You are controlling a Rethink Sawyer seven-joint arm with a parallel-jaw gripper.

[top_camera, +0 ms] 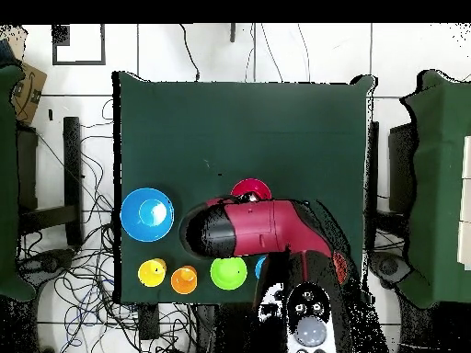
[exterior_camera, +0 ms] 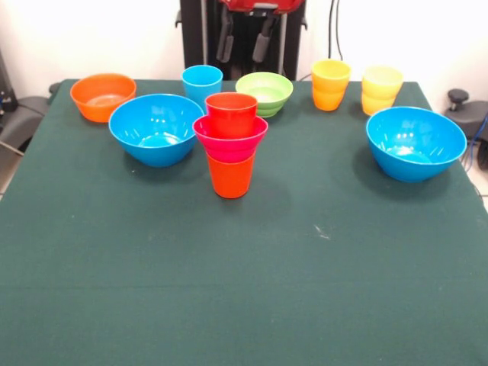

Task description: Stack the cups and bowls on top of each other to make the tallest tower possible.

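Observation:
A tower stands mid-table: an orange cup (exterior_camera: 230,177) at the bottom, a pink-red bowl (exterior_camera: 230,142) on it, and a red cup (exterior_camera: 231,114) in the bowl. In the overhead view the tower (top_camera: 250,190) peeks out beside the arm. My gripper (exterior_camera: 244,44) hangs open and empty at the table's far edge, above and behind the tower, touching nothing. On the table stand a light blue cup (exterior_camera: 202,82), a yellow-orange cup (exterior_camera: 330,84), a pale yellow cup (exterior_camera: 381,89), a lime-green bowl (exterior_camera: 264,93), an orange bowl (exterior_camera: 103,97) and two blue bowls (exterior_camera: 156,128) (exterior_camera: 415,142).
The green cloth table (exterior_camera: 244,282) runs from the tower to the near edge. In the overhead view the red arm (top_camera: 267,228) covers the table's middle and hides one blue bowl and the orange bowl. Cables lie on the floor around the table.

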